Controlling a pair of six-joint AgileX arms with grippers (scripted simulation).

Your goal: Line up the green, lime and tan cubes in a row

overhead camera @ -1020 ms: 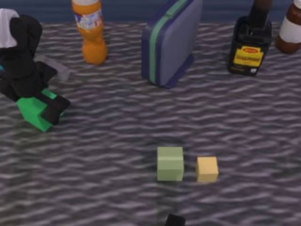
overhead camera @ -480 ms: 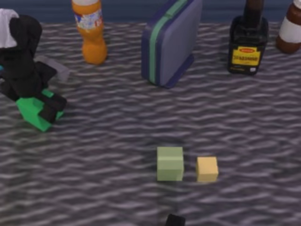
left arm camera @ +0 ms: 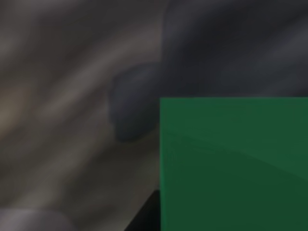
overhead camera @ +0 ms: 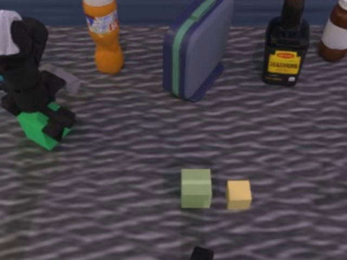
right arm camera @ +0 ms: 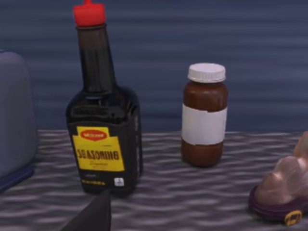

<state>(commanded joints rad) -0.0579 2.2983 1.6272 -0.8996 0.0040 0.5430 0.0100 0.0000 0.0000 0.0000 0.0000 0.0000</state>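
From above, my left arm sits at the far left of the surface (overhead camera: 135,141), its black wrist angled down and toward the middle, and the left hand (overhead camera: 46,122) is clamped on the green cube (overhead camera: 33,127), one dark finger lying across the cube's right face. The cube is tilted (one corner points down toward the surface), well apart from the other two. The lime cube (overhead camera: 196,187) and the tan cube (overhead camera: 238,194) sit side by side near the front centre, a small gap between them, with the tip of my right gripper at the front edge. The rest of my right arm is out of this view.

Left wrist view: the green cube (left arm camera: 233,163) fills the near corner, very close.

Right wrist view: a seasoning bottle (right arm camera: 103,130) and a brown jar (right arm camera: 204,115) stand ahead; whether the right hand is open I cannot tell
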